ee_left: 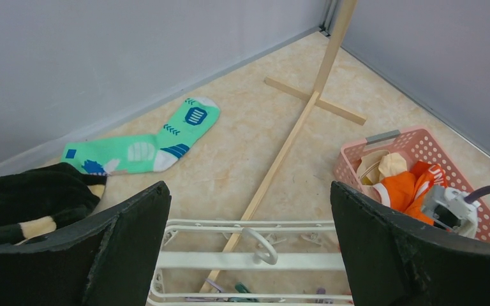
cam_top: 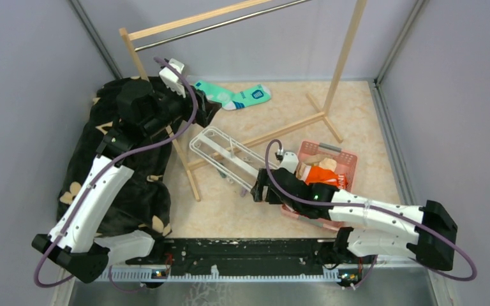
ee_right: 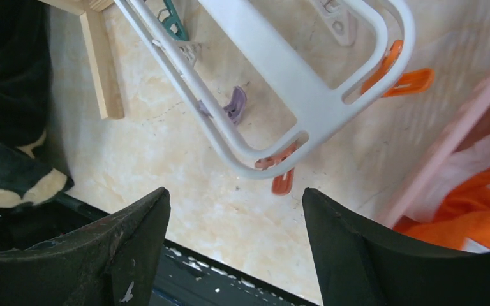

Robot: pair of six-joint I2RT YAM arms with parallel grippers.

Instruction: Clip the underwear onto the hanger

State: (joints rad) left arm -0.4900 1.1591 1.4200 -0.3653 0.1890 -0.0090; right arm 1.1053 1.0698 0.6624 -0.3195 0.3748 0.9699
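Observation:
The orange underwear (cam_top: pixel 322 175) lies bunched in a pink basket (cam_top: pixel 352 158); it also shows in the left wrist view (ee_left: pixel 405 190) and the right wrist view (ee_right: pixel 478 220). The white hanger (cam_top: pixel 220 152) lies flat on the table with its hook (ee_left: pixel 263 247) up and its small clips beneath. My left gripper (cam_top: pixel 207 109) is open and empty above the hanger's far end (ee_left: pixel 249 260). My right gripper (cam_top: pixel 257 190) is open and empty just above the hanger's near corner (ee_right: pixel 293 83), left of the basket. An orange clip (ee_right: pixel 282 182) hangs at that corner.
A teal sock (cam_top: pixel 239 95) lies at the back. The wooden rack (cam_top: pixel 332 76) stands over the table, its foot bar (ee_left: pixel 274 172) running under the hanger. A black patterned blanket (cam_top: pixel 102 166) fills the left side. Beige cloth (cam_top: pixel 316 160) sits in the basket.

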